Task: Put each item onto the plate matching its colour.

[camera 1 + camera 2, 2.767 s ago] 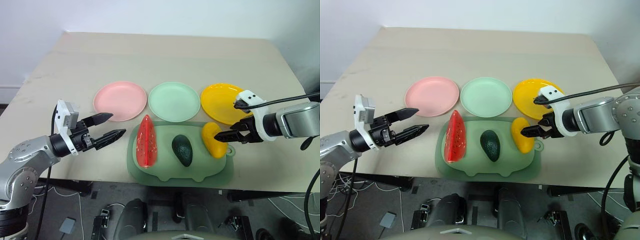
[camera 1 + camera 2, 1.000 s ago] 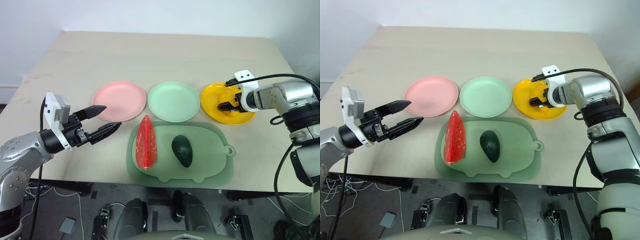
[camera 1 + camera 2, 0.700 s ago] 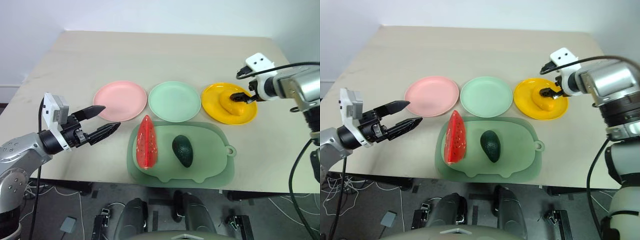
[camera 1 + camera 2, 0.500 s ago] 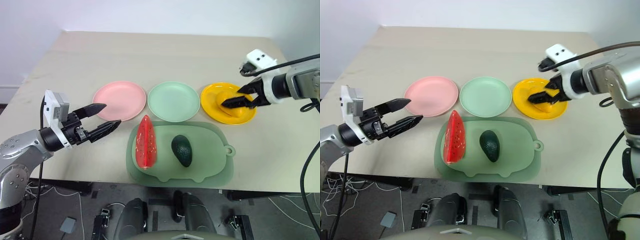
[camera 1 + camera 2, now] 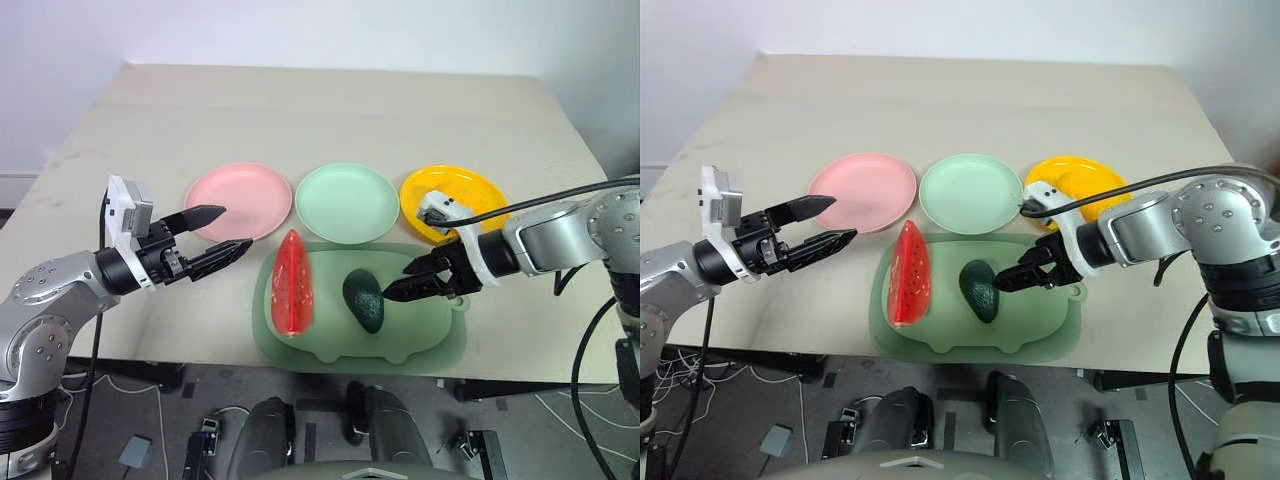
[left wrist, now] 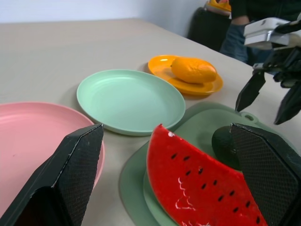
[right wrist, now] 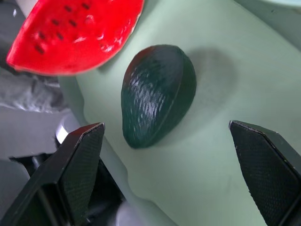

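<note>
The red watermelon slice (image 5: 292, 285) and the dark green avocado (image 5: 364, 300) lie on the pig-shaped green mat (image 5: 425, 335). Behind the mat stand the pink plate (image 5: 240, 200), the mint green plate (image 5: 348, 203) and the yellow plate (image 5: 445, 190). The yellow mango (image 6: 194, 69) rests on the yellow plate. My right gripper (image 5: 397, 284) is open, tilted down just right of the avocado, with nothing between its fingers. In the right wrist view the avocado (image 7: 157, 106) lies ahead of the spread fingers. My left gripper (image 5: 236, 228) hovers open and level, left of the watermelon and in front of the pink plate.
The beige table (image 5: 330, 110) stretches away behind the plates. The mat reaches close to the table's front edge. A black cable (image 5: 560, 195) runs from my right wrist over the yellow plate's near side.
My right gripper let the mango go on the yellow plate, then swung back and left, down beside the avocado. The left gripper stays where it was.
</note>
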Tool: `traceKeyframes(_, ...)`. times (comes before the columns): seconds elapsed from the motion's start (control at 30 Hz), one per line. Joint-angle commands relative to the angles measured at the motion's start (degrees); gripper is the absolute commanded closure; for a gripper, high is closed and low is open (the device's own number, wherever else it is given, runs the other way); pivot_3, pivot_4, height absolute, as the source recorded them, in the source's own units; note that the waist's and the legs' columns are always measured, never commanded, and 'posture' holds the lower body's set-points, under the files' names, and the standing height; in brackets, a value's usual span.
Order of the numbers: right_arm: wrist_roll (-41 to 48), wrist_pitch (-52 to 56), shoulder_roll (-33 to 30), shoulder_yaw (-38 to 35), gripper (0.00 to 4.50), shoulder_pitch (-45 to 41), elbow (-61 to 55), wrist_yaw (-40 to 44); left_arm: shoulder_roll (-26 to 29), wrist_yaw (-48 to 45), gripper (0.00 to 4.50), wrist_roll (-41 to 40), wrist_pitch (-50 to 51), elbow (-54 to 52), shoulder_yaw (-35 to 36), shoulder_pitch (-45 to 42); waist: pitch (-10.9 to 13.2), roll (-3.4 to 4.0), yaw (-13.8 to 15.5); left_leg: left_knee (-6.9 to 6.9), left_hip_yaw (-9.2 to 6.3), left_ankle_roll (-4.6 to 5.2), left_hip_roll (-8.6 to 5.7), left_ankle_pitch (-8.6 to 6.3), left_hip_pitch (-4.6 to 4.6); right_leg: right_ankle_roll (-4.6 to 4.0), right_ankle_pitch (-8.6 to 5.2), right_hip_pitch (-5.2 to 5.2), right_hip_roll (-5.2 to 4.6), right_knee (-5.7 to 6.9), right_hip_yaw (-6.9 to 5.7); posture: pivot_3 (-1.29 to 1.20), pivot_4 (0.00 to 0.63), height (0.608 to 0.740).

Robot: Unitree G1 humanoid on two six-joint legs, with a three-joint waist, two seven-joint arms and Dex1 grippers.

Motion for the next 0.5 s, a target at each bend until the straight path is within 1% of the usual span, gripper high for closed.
traceKeyframes(0.03, 16.42, -8.98, -2.37, 4.82, 0.05, 0.3, -1.62, -13.87, 0.95, -0.24, 0.0, -0.73, -0.35, -1.21, 2.04, -0.07, 0.0, 0.0, 0.01, 0.0, 0.0, -0.03, 0.0, 0.02, 0.0, 0.0, 0.0, 0.0, 0.0, -0.01, 0.0, 0.0, 0.15, 0.74)
traceKeyframes(0.1, 17.74, -11.38, -1.78, 6.44, 0.05, 0.3, -2.38, -17.11, 1.07, -0.27, 0.0, -0.67, -0.34, -1.21, 2.18, -0.01, 0.0, 0.0, -0.01, 0.0, 0.01, -0.01, -0.02, 0.01, 0.0, 0.01, 0.0, 0.01, 0.0, -0.03, 0.0, 0.0, 0.15, 0.74)
traceKeyframes(0.3, 17.74, -15.07, 0.55, 10.01, 0.05, -0.13, -4.07, -25.17, 1.48, -0.3, 0.0, -0.41, -0.41, -1.31, 2.32, 0.07, 0.0, -0.01, -0.03, 0.01, 0.0, 0.0, 0.03, 0.0, 0.02, 0.01, 0.0, 0.01, 0.01, -0.01, 0.01, 0.0, 0.15, 0.74)
traceKeyframes(0.5, 17.74, -15.99, 2.47, 10.88, 0.05, -0.6, -4.03, -27.53, 1.65, -0.12, 0.0, -0.61, -0.35, -1.79, 2.85, 0.56, 0.0, -0.01, -0.02, 0.01, 0.0, 0.0, 0.05, 0.0, 0.0, 0.02, 0.0, 0.0, 0.0, -0.02, 0.0, 0.0, 0.15, 0.74)
